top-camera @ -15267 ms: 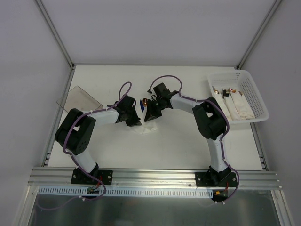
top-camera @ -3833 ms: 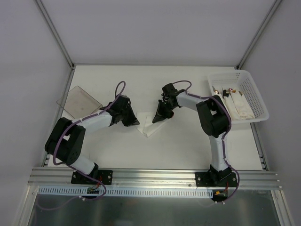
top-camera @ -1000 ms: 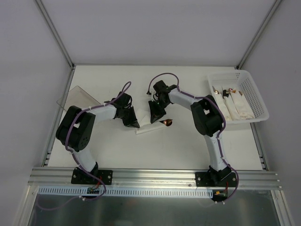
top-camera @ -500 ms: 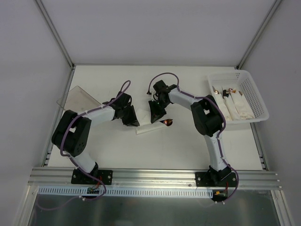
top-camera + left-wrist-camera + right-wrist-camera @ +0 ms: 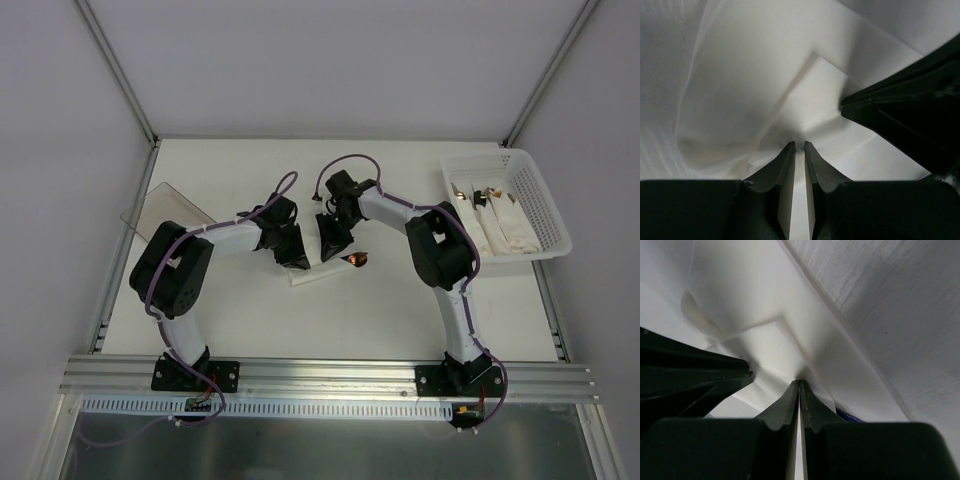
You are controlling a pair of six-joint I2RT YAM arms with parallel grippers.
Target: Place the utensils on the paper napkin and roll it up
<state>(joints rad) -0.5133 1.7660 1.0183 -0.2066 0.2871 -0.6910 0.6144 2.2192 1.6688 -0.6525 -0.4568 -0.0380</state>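
The white paper napkin (image 5: 312,270) lies partly rolled at mid-table. A brown utensil tip (image 5: 355,260) pokes out of its right end; the rest of the utensils are hidden inside. My left gripper (image 5: 297,258) is at the napkin's left end, its jaws nearly together and closing on a fold of the napkin (image 5: 765,100). My right gripper (image 5: 329,246) is at the napkin's far side, its jaws shut tight on a puckered fold (image 5: 770,340). Each wrist view shows the other gripper as a dark shape close by.
A white perforated basket (image 5: 545,215) at the right edge holds several rolled napkin bundles. A clear smoky container (image 5: 165,208) lies at the left edge. The two grippers are only a few centimetres apart.
My left gripper has moved right, onto the napkin's left end. The right gripper and the napkin have stayed put over the last second.
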